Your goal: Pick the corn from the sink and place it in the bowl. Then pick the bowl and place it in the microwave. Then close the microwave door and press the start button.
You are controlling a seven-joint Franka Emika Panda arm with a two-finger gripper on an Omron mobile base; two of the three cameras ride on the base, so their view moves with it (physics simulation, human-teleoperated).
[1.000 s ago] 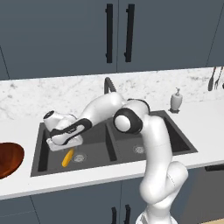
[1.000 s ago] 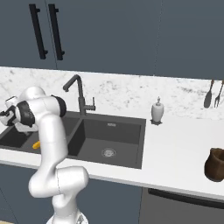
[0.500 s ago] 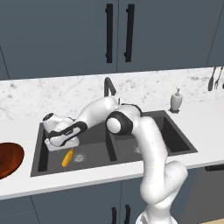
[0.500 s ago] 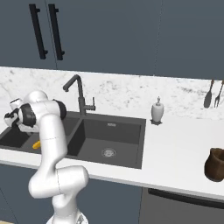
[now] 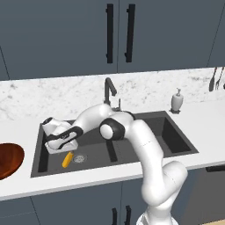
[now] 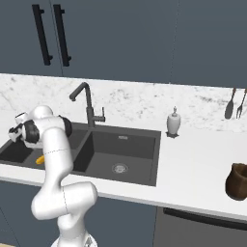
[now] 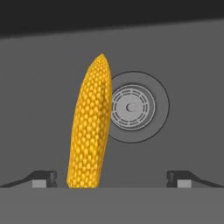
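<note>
Corn (image 7: 89,124), a small yellow-orange cob, lies on the dark floor of the sink's (image 5: 176,140) left basin, just beside the round steel drain (image 7: 131,107), which sits at its 3 o'clock in the hand view; the cob overlaps the drain's left edge there. Seen from the left base camera, the corn (image 5: 67,159) rests toward the front of that basin, with the drain (image 5: 80,157) again at 3 o'clock. The white arm reaches down into the basin, and its gripper (image 5: 59,143) hangs just above the cob, at about 11 o'clock from it. Its two finger tips (image 7: 43,178) stand wide apart, holding nothing. A reddish-brown wooden bowl (image 5: 9,160) sits on the white counter (image 5: 206,118), at 9 o'clock from the sink.
</note>
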